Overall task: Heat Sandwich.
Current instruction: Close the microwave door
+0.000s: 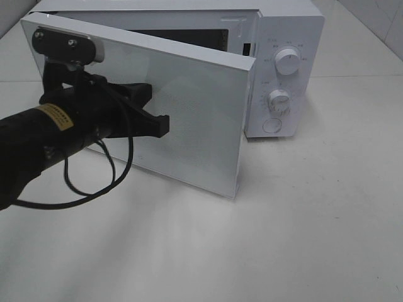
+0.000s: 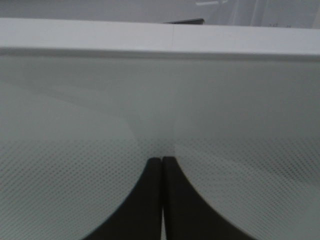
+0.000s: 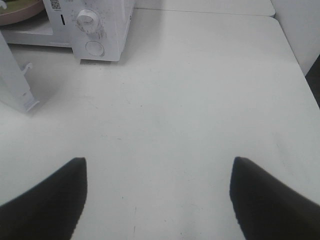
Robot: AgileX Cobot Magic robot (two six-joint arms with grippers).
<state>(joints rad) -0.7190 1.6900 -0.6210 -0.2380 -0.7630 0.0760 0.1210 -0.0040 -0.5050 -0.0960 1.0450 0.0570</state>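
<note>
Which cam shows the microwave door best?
Exterior high: it shows the whole door, swung partly open. Left wrist shows only a close-up patch of its mesh; right wrist shows only its latch edge.

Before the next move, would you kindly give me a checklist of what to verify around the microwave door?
1. Left tool shut, tips at the white dotted microwave door: ok.
2. Door latched: not ok, it stands ajar.
3. Round pink plate inside the white microwave: ok.
4. Sandwich on that plate: cannot tell, hidden.
5. Right tool open, clear of the door, over the white table: ok.
</note>
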